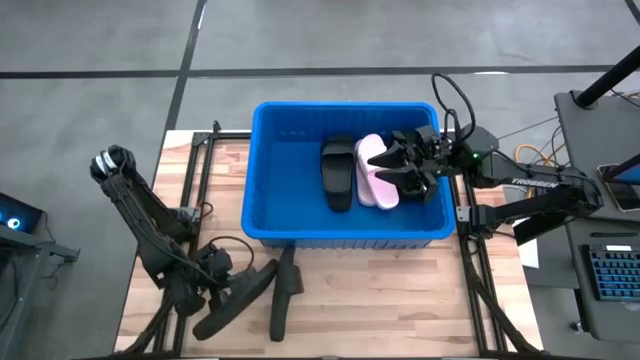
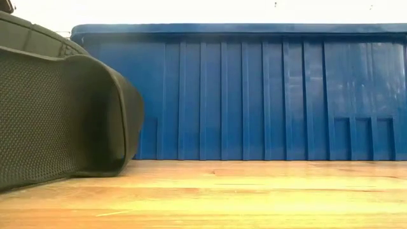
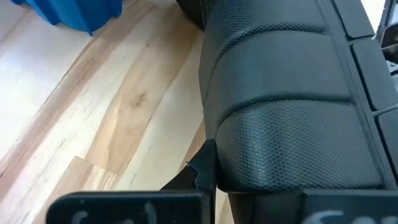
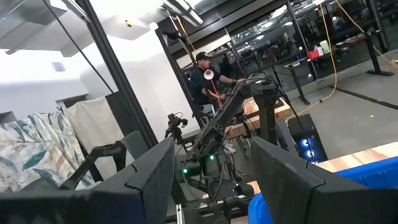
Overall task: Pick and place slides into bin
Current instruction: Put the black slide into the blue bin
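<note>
The blue bin (image 1: 345, 230) stands at the table's middle and fills the low view (image 2: 267, 95). Inside it lie a black slide (image 1: 338, 172) and two pale pink slides (image 1: 376, 172), side by side on the floor. My right gripper (image 1: 400, 168) hangs open and empty over the bin's right part, high above the pink slides; its wrist view (image 4: 211, 180) looks out into the room. My left gripper (image 1: 208, 288) is low at the table's near left, shut on a black slide (image 1: 240, 298). Another black slide (image 1: 285, 292) lies on the table in front of the bin. My left gripper has the black slide (image 3: 292, 112) between its two fingers, one finger (image 3: 204, 171) against the slide's edge. The other finger is hidden behind the slide. The fingers come in low from the table's left. The slide stands on its side, its lower edge (image 2: 76, 173) on the wood.
Black metal rails (image 1: 200, 170) run along both sides of the table. A desk with a keyboard (image 1: 610, 275) stands to the right. A person (image 4: 202, 74) sits far off in the room. Bare wood (image 1: 380, 300) lies in front of the bin.
</note>
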Tool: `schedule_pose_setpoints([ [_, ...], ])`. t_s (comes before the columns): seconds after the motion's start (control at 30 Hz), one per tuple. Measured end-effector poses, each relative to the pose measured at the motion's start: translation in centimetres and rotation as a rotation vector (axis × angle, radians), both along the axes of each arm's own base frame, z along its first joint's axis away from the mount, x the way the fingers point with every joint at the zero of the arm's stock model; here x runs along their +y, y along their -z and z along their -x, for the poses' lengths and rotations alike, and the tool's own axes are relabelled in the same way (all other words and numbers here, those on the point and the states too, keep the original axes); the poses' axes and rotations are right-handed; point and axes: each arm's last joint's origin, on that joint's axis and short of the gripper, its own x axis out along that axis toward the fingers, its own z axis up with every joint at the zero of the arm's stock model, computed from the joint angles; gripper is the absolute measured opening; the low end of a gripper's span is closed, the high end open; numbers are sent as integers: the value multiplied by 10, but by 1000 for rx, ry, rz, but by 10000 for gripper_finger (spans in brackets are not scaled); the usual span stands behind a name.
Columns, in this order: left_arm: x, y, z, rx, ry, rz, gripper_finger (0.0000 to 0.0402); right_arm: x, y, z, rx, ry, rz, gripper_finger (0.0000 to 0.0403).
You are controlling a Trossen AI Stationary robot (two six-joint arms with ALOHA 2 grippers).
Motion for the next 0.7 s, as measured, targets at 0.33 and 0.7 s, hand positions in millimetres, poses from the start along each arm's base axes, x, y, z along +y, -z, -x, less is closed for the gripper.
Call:
schedule_pose_setpoints([
  [0.33, -5, -11, 3, 98, 100, 105, 2, 0, 1, -1, 14, -2, -2, 201],
  [0.7, -5, -48, 17, 231, 220, 103, 1, 1, 2, -1, 21, -29, 3, 201],
])
